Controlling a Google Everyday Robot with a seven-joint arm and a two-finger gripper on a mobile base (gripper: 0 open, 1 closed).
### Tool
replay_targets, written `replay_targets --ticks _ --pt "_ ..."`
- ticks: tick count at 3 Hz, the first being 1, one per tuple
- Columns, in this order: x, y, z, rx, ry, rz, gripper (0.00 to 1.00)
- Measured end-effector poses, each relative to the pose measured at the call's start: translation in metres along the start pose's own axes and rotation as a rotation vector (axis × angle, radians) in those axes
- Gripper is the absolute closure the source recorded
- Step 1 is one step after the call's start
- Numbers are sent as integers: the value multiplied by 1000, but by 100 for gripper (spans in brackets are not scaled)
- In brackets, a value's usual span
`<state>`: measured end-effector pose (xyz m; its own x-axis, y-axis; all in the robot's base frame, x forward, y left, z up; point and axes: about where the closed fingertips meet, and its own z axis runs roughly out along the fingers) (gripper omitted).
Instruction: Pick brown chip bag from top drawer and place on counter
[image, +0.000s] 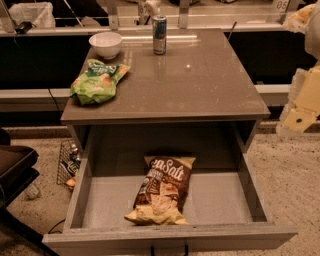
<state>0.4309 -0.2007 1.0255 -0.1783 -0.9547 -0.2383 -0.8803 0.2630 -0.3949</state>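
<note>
The brown chip bag lies flat in the middle of the open top drawer, with its "Sea Salt" lettering facing up and one pale yellow end toward the drawer front. The counter sits above and behind the drawer. My gripper shows as a pale yellowish part of the arm at the right edge of the view. It is raised beside the counter's right side, well away from the bag, and holds nothing that I can see.
On the counter's left side lie a green chip bag and a white bowl; an upright can stands at the back middle. A wire basket stands on the floor left of the drawer. A dark chair is at far left.
</note>
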Motion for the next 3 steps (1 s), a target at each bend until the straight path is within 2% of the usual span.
replay_targets --ticks 1,2,3 --pt "0 0 0 0 0 0 0" --pt "-5 -6 4 -2 30 -2 0" --pt "-29 2 37 -39 31 -1 0"
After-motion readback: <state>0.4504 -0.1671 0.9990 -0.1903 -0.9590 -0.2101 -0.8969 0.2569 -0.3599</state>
